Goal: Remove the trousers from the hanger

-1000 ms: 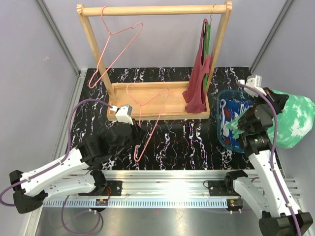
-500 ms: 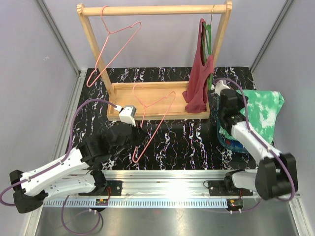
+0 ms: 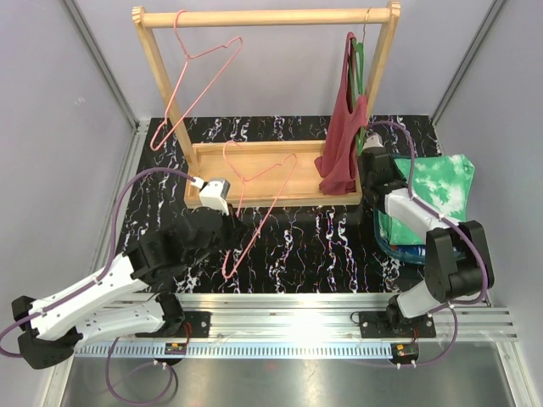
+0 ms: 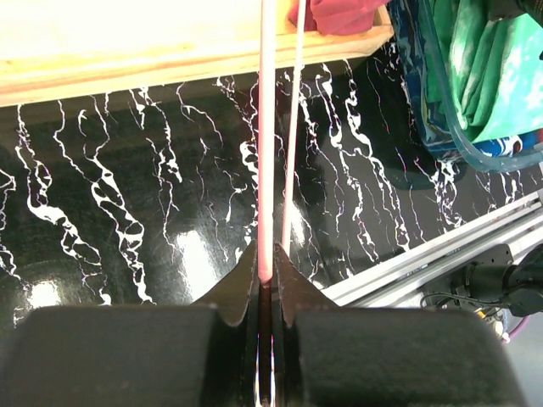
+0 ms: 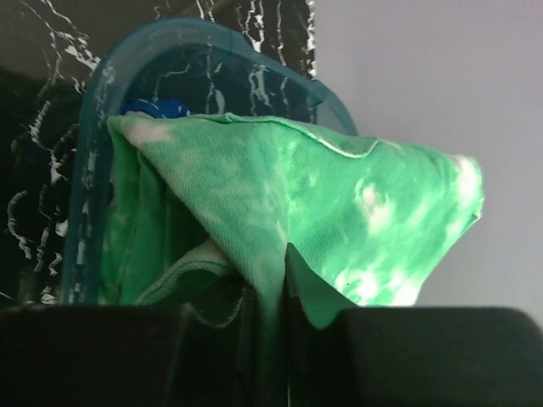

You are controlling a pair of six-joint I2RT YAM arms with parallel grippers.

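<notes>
Marbled tabletop (image 3: 322,237): blue basket (image 5: 92,170) holds green trousers (image 5: 322,203), R hand (image 5: 267,288) pinching them.

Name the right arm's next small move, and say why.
Probably open the right pincer and let go: it pinches a fold of the green trousers, which drape over the blue basket, partly outside its rim. The pink hanger in the left pincer is bare.

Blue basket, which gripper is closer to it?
Right. The right gripper is just beside the blue basket, pinching green trousers draped over it; the left gripper holds the pink hanger, well off to its left.
</notes>
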